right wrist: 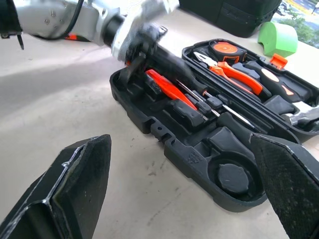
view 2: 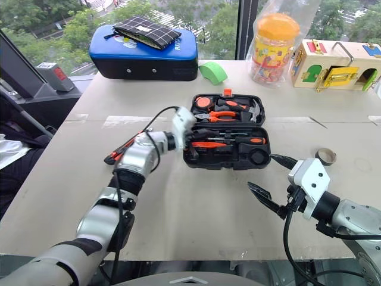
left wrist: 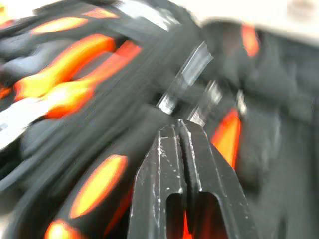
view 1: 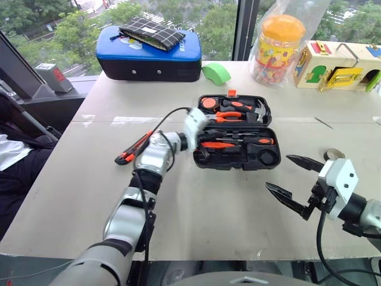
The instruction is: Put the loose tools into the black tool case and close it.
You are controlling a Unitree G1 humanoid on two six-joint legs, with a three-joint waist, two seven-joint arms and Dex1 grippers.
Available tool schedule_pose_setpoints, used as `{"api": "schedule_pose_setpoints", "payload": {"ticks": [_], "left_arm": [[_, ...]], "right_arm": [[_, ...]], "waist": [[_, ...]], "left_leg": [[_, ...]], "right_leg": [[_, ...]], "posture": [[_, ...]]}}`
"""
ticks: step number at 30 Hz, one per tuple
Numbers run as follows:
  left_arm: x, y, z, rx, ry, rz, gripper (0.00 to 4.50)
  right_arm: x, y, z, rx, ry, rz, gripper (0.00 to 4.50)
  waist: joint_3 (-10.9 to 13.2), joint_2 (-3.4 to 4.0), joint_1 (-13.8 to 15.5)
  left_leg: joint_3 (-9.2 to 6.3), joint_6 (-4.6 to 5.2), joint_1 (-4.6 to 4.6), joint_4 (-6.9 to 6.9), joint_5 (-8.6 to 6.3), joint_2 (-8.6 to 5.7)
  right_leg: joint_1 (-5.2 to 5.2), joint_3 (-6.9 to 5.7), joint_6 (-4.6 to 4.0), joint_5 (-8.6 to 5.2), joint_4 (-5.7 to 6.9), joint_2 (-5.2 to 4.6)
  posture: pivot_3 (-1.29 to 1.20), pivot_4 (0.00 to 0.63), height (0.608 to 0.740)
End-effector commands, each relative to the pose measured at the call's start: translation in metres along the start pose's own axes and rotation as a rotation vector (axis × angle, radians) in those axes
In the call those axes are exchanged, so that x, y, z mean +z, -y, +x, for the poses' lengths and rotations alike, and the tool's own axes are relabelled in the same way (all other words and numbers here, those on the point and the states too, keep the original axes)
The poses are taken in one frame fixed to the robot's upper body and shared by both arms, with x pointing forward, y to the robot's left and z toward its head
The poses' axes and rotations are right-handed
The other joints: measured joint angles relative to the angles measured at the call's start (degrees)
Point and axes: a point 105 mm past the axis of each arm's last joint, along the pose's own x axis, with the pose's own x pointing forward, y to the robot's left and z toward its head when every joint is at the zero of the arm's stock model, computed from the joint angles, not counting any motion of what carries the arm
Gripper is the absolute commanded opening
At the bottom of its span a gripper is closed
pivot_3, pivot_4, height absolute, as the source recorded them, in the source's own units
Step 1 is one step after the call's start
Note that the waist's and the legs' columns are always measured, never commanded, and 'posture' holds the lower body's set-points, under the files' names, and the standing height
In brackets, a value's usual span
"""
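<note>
The robot's left arm stretches forward, its left gripper [left wrist: 180,130] pinched closed, while the right gripper [view 1: 296,177] hangs low with its two black fingers spread wide.

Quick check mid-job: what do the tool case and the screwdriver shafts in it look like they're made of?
The black tool case looks like hard moulded plastic, matte: shaped recesses, embossed mark on its wall. The screwdriver shafts appear to be bare steel: thin, silvery, with glints. Handles look like plastic or rubber; can't tell which.
</note>
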Motion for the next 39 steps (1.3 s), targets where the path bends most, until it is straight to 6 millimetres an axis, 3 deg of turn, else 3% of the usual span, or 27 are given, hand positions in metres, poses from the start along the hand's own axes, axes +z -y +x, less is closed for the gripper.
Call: {"api": "schedule_pose_setpoints", "payload": {"ticks": [1, 3, 6, 7, 11, 17, 21, 24, 25, 27, 31, 34, 36, 39], "left_arm": [[0.039, -0.028, -0.043, 0.123, 0.093, -0.004, 0.55], [0.038, -0.038, -0.067, 0.175, 0.064, 0.023, 1.11], [0.032, -0.058, -0.107, 0.272, -0.009, 0.072, 2.50], [0.027, -0.065, -0.122, 0.300, -0.053, 0.099, 3.17], [0.000, -0.077, -0.163, 0.305, -0.264, 0.137, 4.39], [-0.034, -0.090, -0.177, 0.288, -0.479, 0.207, 4.39], [-0.052, -0.089, -0.173, 0.222, -0.547, 0.225, 3.24], [-0.044, -0.087, -0.163, 0.176, -0.489, 0.221, 1.85], [-0.028, -0.079, -0.154, 0.106, -0.404, 0.268, 1.59], [-0.009, -0.063, -0.144, -0.005, -0.318, 0.320, 1.59], [0.004, -0.035, -0.124, -0.158, -0.287, 0.382, 1.59], [0.024, 0.016, -0.075, -0.339, -0.231, 0.424, 1.59], [0.029, 0.043, -0.048, -0.403, -0.229, 0.483, 1.59], [0.022, 0.065, -0.030, -0.465, -0.267, 0.537, 1.59]], "right_arm": [[0.011, -0.003, 0.000, 0.009, 0.043, -0.037, 4.50], [0.011, -0.003, 0.000, 0.013, 0.048, -0.036, 4.50], [0.012, -0.004, 0.004, 0.034, 0.059, -0.032, 4.50], [0.012, -0.004, 0.006, 0.044, 0.062, -0.031, 4.50], [0.012, -0.002, 0.013, 0.081, 0.074, -0.028, 4.50], [0.015, 0.002, 0.020, 0.121, 0.086, -0.039, 4.50], [0.016, -0.001, 0.016, 0.150, 0.086, -0.042, 4.50], [0.022, -0.005, 0.011, 0.148, 0.103, -0.092, 4.50], [0.023, -0.007, 0.009, 0.141, 0.107, -0.118, 4.50], [0.025, -0.009, 0.005, 0.134, 0.109, -0.141, 4.50], [0.025, -0.009, -0.001, 0.123, 0.112, -0.145, 4.50], [0.020, -0.011, -0.011, 0.104, 0.076, -0.133, 4.50], [0.017, -0.010, -0.019, 0.079, 0.056, -0.121, 4.50], [0.014, -0.008, -0.028, 0.040, 0.025, -0.119, 4.50]], "waist": [[0.0, -0.01, -0.8], [0.0, 0.02, -0.9], [0.0, 0.05, -0.8], [0.0, 0.05, -0.6], [0.1, 0.01, -0.5], [0.1, 0.14, 1.0], [0.1, 0.14, 0.9], [0.1, 0.16, 0.9], [0.1, 0.17, 0.9], [0.1, 0.14, 0.9], [0.2, 0.06, 0.5], [0.2, 0.10, 0.8], [0.2, 0.10, 1.5], [0.2, 0.09, 0.7]], "left_leg": [[-0.04, -0.06, 0.01, -0.03, 0.03, 0.04], [-0.05, -0.22, 0.06, -0.15, 0.12, 0.05], [-0.02, -0.25, 0.12, -0.27, 0.13, 0.04], [-0.02, -0.25, 0.12, -0.26, 0.13, 0.03], [0.01, -0.25, 0.09, -0.23, 0.13, -0.01], [-0.02, -0.03, 0.07, -0.23, 0.00, -0.08], [-0.09, -0.04, 0.01, -0.24, 0.01, -0.06], [-0.05, -0.01, 0.03, -0.25, -0.01, -0.08], [-0.05, 0.00, 0.04, -0.23, -0.01, -0.08], [-0.06, 0.01, 0.01, -0.22, -0.02, -0.08], [-0.10, -0.04, -0.15, -0.08, 0.01, -0.06], [-0.08, -0.01, -0.13, -0.10, 0.00, -0.05], [-0.16, -0.01, -0.20, -0.03, -0.01, -0.08], [-0.07, -0.01, -0.20, 0.09, -0.01, -0.10]], "right_leg": [[-0.01, 0.00, 0.00, 0.00, 0.00, 0.04], [-0.03, 0.05, -0.01, 0.00, -0.03, 0.05], [-0.04, 0.14, -0.02, 0.00, -0.09, 0.03], [-0.04, 0.13, -0.02, 0.00, -0.10, 0.01], [-0.05, 0.14, -0.03, 0.01, -0.10, -0.06], [-0.06, 0.05, -0.03, 0.01, -0.17, -0.14], [-0.08, -0.02, -0.04, 0.01, -0.18, -0.14], [-0.07, 0.00, -0.03, 0.01, -0.17, -0.15], [-0.06, 0.00, -0.03, 0.01, -0.15, -0.15], [-0.06, -0.01, -0.03, 0.01, -0.13, -0.15], [-0.07, -0.05, -0.03, 0.01, -0.14, -0.14], [-0.07, 0.00, -0.03, 0.01, -0.14, -0.14], [-0.02, -0.09, -0.03, 0.01, -0.16, -0.15], [0.01, -0.01, -0.02, 0.01, -0.14, -0.13]], "posture": [[0.00, 0.150, 0.740], [0.00, 0.150, 0.740], [0.00, 0.150, 0.740], [0.00, 0.150, 0.740], [0.00, 0.150, 0.740], [0.00, 0.150, 0.740], [0.00, 0.150, 0.740], [0.00, 0.150, 0.740], [0.00, 0.150, 0.740], [0.00, 0.150, 0.740], [0.00, 0.150, 0.740], [0.00, 0.150, 0.740], [0.00, 0.150, 0.740], [0.00, 0.150, 0.740]]}}
